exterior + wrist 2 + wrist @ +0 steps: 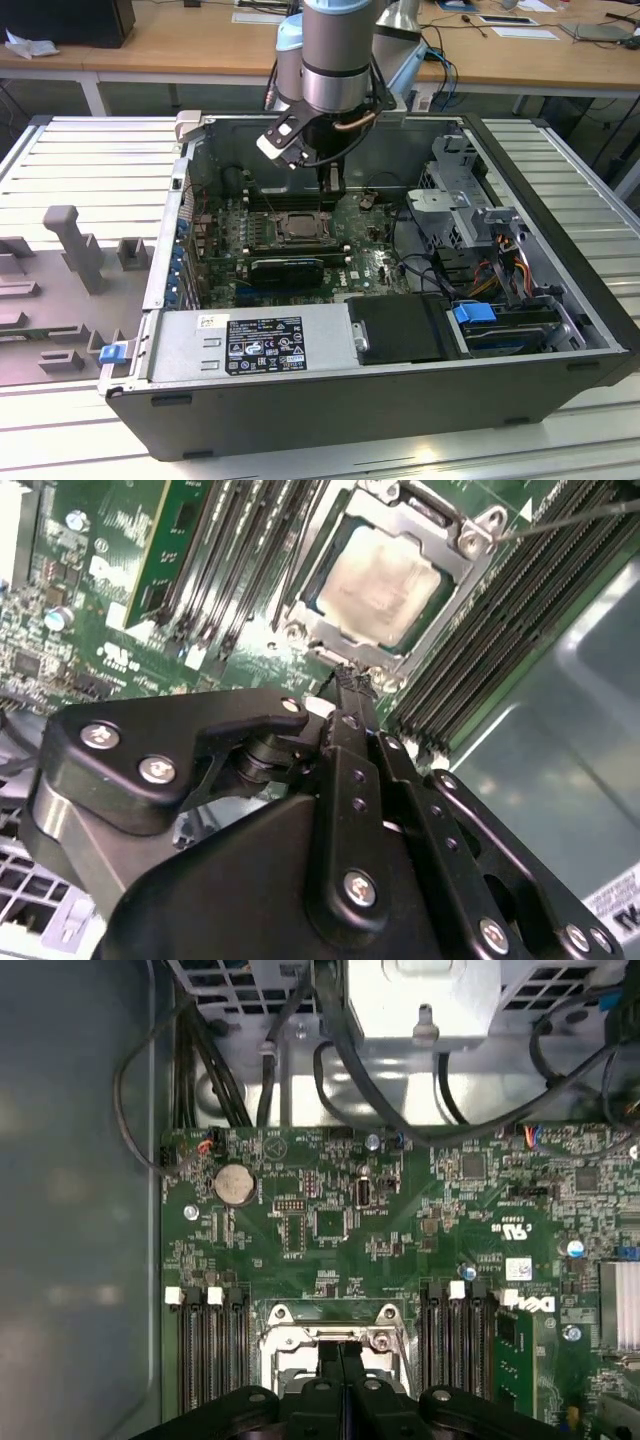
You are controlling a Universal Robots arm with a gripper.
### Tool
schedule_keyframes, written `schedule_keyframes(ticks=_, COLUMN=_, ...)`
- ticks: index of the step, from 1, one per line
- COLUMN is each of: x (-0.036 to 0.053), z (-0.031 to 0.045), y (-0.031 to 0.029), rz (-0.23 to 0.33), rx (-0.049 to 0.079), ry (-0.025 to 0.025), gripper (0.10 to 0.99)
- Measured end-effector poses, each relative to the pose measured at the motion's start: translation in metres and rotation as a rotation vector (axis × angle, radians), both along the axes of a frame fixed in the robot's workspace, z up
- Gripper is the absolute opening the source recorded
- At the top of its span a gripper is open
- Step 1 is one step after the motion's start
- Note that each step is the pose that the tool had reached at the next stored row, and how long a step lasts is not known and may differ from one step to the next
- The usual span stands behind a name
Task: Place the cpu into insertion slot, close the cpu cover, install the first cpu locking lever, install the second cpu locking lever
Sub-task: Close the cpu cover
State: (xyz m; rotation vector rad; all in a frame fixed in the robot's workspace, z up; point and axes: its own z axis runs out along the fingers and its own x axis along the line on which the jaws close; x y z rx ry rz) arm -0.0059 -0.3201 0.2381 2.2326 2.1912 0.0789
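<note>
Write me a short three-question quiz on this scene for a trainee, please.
1. True or false: the gripper holds the cpu.
2. Multiple choice: the cpu cover is A) lowered around the cpu; B) standing upright; C) lying outside the case.
3. Short answer: are the gripper's fingers open or shut?
Key: 1 false; 2 A; 3 shut.

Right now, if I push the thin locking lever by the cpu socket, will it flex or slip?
The locking lever looks like a thin bare wire rod, so it probably flexes and springs back. Its smooth metal may slide off the shut gripper tips.
</note>
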Motion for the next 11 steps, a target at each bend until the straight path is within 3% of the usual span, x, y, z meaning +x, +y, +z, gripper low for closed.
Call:
schedule_keyframes(ticks=2, x=-0.0051, z=-0.0042, y=0.0, rz=0.009, rx=0.005, ry=0.0, gripper=0.106)
schedule_keyframes(ticks=11, x=-0.0224, z=-0.0045, y=0.0, rz=0.012, rx=0.005, ry=0.0, gripper=0.106)
